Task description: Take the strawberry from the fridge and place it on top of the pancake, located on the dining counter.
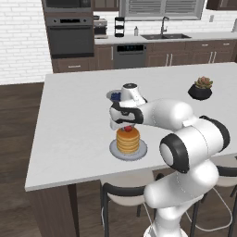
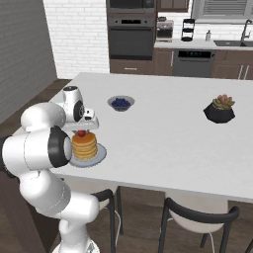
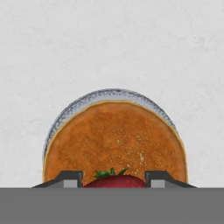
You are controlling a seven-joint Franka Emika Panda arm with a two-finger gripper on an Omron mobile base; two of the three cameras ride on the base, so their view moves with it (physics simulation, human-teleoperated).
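Pinched between the 2 dark fingertips of the gripper (image 3: 114,179), the tiny red strawberry (image 3: 114,180) is held just above the golden-brown pancake stack (image 3: 114,142) on the white-topped dining counter (image 1: 74,115). Fetching is judged complete; lowering and release are left.

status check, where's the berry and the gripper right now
Gripper shut on strawberry, directly above pancake. Not released yet. Nothing in the way.
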